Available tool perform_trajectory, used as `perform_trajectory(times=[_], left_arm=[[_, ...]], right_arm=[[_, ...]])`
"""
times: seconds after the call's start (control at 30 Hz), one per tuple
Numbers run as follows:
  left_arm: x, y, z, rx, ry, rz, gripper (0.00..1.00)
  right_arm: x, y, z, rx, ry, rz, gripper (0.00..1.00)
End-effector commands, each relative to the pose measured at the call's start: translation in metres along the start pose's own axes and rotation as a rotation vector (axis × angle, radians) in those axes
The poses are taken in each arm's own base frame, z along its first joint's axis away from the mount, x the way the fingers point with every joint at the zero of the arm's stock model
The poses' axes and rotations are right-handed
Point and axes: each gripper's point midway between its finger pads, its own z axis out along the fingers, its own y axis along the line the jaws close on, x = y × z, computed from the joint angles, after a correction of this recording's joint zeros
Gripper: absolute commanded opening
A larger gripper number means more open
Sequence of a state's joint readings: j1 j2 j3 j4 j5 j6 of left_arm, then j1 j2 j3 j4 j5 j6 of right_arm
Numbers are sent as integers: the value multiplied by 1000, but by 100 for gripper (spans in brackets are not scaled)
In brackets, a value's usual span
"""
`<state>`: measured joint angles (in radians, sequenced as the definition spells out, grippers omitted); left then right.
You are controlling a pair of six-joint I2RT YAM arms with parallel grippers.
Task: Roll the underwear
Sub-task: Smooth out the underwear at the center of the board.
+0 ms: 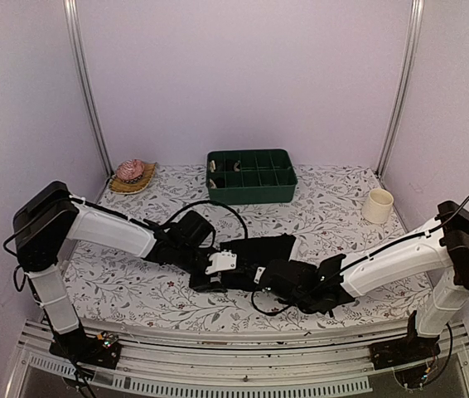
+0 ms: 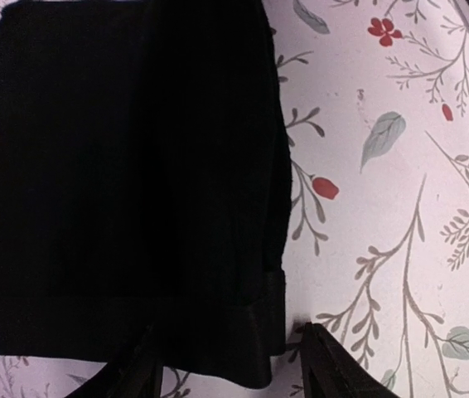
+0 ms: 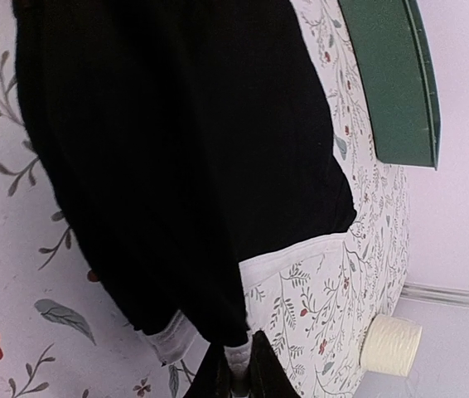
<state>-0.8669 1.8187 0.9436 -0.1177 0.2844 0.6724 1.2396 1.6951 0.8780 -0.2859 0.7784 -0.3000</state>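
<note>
Black underwear (image 1: pixel 274 247) lies on the flowered cloth at mid-table, a fold of it raised at my right gripper, with both arms meeting over its near side. In the left wrist view the underwear (image 2: pixel 127 166) fills the left half. My left gripper (image 2: pixel 233 369) is open, its fingers (image 2: pixel 327 365) standing either side of the bottom hem corner. In the right wrist view the underwear (image 3: pixel 176 149) shows a white band along one edge. My right gripper (image 3: pixel 241 373) is shut on a pinch of that white-edged fabric. From above, the left gripper (image 1: pixel 222 265) and right gripper (image 1: pixel 278 278) sit close together.
A green divided tray (image 1: pixel 251 191) stands at the back centre, with something black and white in a left compartment; its wall (image 3: pixel 392 83) also shows from the right wrist. A cream cup (image 1: pixel 378 206) (image 3: pixel 394 344) stands back right. A small basket (image 1: pixel 132 176) sits back left.
</note>
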Motion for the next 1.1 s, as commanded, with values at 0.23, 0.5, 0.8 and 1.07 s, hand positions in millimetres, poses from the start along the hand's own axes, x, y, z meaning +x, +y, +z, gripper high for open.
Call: perform_trajectory(times=[0.23,0.5,0.8,1.07], left_arm=[[-13,-23,-18,113,-48,66,69],[-35,2,-58,83,-156,42,98],[-23,45,-37,-50,-103,-62,71],[-21,49,-21,-73,-86,-94,62]], right_arm=[[1,-13,-27,-39,2,96,64],[-24,-71,-51,-105,-146,379,79],[-7,-118,40,-89,2,601,77],[5,-111,98,-157,96,610,77]])
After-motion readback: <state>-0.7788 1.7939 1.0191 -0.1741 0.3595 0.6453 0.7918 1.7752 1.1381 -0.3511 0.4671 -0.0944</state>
